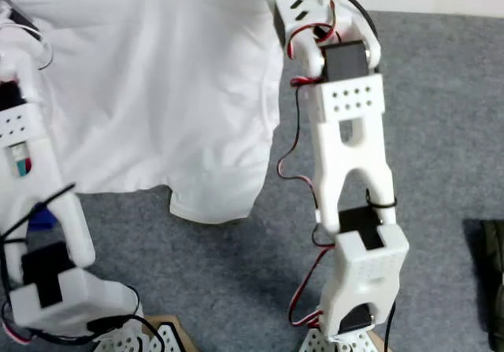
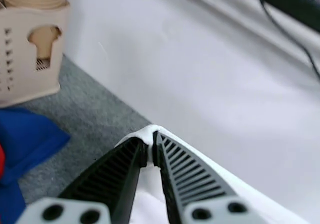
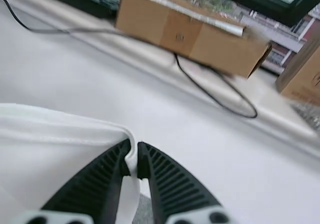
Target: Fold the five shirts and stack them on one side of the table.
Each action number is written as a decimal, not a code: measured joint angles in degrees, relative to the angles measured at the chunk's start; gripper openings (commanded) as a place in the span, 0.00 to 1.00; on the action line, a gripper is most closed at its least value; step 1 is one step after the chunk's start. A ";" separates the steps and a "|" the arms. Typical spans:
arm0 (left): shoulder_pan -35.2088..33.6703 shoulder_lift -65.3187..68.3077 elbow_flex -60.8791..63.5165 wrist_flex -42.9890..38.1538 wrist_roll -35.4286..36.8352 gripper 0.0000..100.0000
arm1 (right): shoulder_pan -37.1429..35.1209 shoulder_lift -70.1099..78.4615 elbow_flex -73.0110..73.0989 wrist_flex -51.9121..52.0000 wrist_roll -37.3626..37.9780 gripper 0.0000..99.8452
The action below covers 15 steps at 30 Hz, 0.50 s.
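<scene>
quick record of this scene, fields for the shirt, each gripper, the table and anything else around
shirt: white shirt, spread out wide, unfolded
left gripper: shut on an edge of the white shirt
right gripper: shut on another edge of the white shirt
table: grey table, with a blue cloth and a holder of cups on it
other cloth: blue cloth lying on the table by the left gripper
background: cardboard box beyond the right gripper

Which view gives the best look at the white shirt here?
The high view: the shirt is spread wide there, with most of its body in sight. The left wrist view shows an edge of it pinched in the left gripper; the right wrist view shows an edge pinched in the right gripper.
</scene>
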State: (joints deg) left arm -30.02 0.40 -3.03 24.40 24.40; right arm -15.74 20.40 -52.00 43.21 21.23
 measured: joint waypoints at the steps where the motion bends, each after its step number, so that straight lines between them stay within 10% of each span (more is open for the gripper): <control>1: 0.09 1.32 -0.79 0.00 0.00 0.01 | 0.18 0.88 0.00 -0.26 0.00 0.01; 15: 1.67 7.47 -3.52 13.45 0.00 0.01 | -2.11 3.43 0.09 16.44 -10.37 0.01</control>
State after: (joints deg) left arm -28.35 7.87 -6.55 37.85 24.40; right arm -17.85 23.82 -51.91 59.65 10.86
